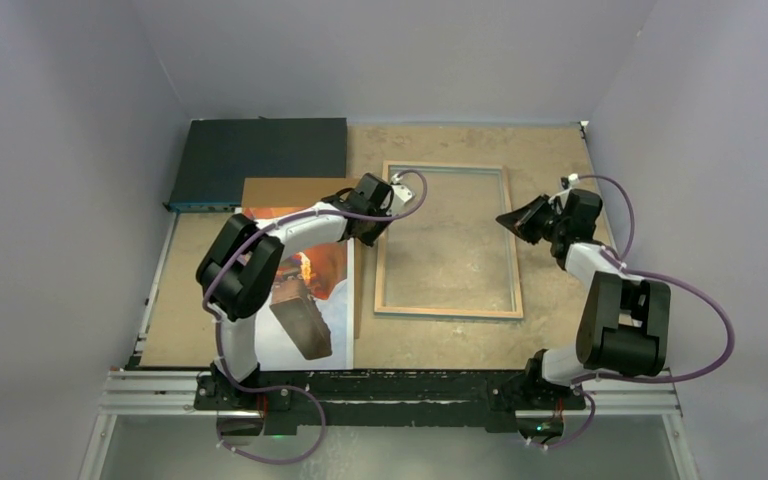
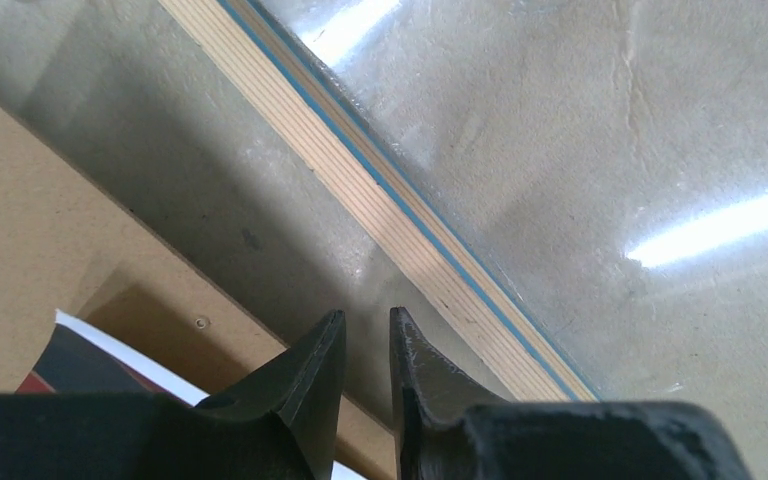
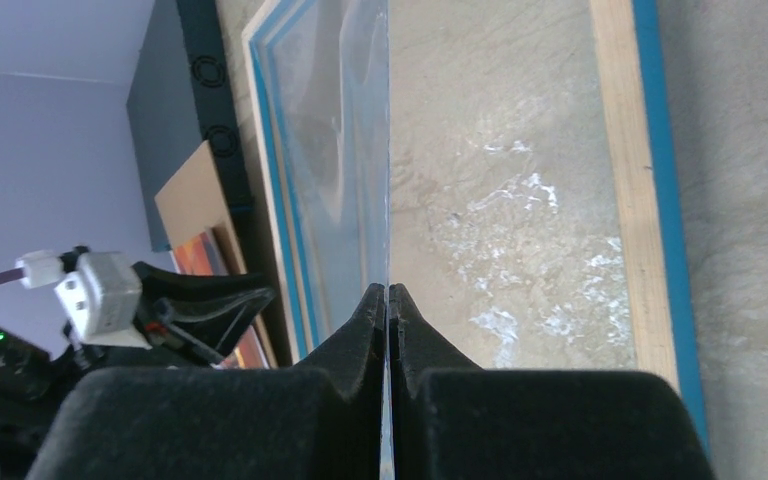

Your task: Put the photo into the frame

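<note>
Table (image 1: 440,345): brown, frame (image 1: 448,311) lying centre, photo (image 1: 335,330) near left.
Left gripper (image 2: 367,318): narrowly parted, empty, above frame's left rail.
Right gripper (image 3: 388,290): clamped on clear pane (image 3: 340,150) edge.

photo (image 1: 332,300): lower left, on board
board (image 1: 290,190): left of frame (image 1: 448,312), before box (image 1: 260,150)
pane (image 3: 340,150): in frame, centre

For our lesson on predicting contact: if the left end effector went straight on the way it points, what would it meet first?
Probably the frame, at its wooden rim; depth is unclear.
</note>
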### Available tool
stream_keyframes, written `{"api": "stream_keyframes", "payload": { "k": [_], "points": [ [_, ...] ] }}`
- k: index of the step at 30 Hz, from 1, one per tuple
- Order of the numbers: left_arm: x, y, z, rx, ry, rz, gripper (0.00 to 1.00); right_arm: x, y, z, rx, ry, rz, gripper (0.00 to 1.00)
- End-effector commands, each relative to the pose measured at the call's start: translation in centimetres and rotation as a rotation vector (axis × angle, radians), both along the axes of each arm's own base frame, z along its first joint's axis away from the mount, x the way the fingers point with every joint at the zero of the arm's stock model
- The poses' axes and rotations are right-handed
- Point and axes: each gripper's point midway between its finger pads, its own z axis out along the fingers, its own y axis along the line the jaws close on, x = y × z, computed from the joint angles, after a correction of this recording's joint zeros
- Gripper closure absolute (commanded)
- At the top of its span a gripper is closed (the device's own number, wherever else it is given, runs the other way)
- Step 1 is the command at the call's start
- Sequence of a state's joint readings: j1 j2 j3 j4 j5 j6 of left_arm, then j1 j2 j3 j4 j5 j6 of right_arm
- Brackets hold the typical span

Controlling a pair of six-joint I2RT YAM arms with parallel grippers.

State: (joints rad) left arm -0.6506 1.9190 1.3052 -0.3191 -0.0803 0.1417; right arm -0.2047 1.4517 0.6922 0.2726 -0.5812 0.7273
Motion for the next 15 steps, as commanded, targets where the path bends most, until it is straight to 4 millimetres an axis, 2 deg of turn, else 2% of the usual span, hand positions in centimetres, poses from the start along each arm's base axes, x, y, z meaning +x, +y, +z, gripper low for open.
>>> {"api": "stream_keyframes", "payload": {
  "k": [1,5,7,9,12,15],
  "points": [
    [1.1,-1.5,0.9,-0.061,-0.023,0.008,0.80,1.0,0.8,4.4,0.053,-0.094,0.038,1.00],
    [1.2,-1.5,1.6,-0.072,-0.030,0.010,0.82,0.9,1.5,6.6,0.091,-0.139,0.064,1.00],
    [1.5,-1.5,3.0,-0.094,-0.036,0.013,0.82,0.8,1.9,8.2,0.118,-0.184,0.085,1.00],
    [2.0,-1.4,4.8,-0.135,-0.040,0.023,0.80,0.5,2.5,10.7,0.137,-0.276,0.115,1.00],
    [2.7,-0.9,7.8,-0.183,-0.052,0.043,0.65,-0.1,3.2,13.4,0.146,-0.355,0.159,1.00],
    [3.1,-0.3,11.0,-0.208,-0.075,0.053,0.44,-0.6,3.6,15.5,0.122,-0.419,0.185,1.00]
  ]
}}
